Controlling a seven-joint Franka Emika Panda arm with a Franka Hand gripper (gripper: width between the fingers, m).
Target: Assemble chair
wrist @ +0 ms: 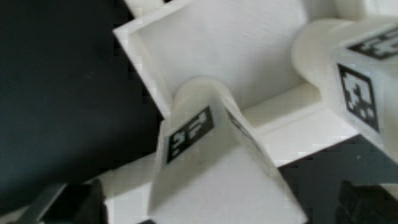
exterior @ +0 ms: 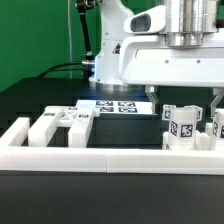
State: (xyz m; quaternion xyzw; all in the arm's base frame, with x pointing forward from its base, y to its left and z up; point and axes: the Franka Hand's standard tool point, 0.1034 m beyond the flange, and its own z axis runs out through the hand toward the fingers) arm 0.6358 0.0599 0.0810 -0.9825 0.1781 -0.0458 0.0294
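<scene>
White chair pieces lie on the black table. A cluster of tagged blocks (exterior: pixel 185 125) stands at the exterior view's right, and several flat pieces and bars (exterior: pixel 60 123) lie at its left. My gripper (exterior: pixel 192 98) hangs just above the right cluster. In the wrist view a white bar with a tag (wrist: pixel 199 135) runs in between my fingers. It stands upright at the corner of a flat white panel (wrist: pixel 214 50), next to a tagged block (wrist: pixel 356 75). My gripper (wrist: pixel 214 208) is open: the dark fingertips (wrist: pixel 54 205) stand wide of the bar, with gaps on both sides.
The long low white border rail (exterior: pixel 100 157) runs along the table's front. The marker board (exterior: pixel 115 106) lies flat at the back centre. The arm's white base (exterior: pixel 125 60) stands behind it, and a green wall is at the back left.
</scene>
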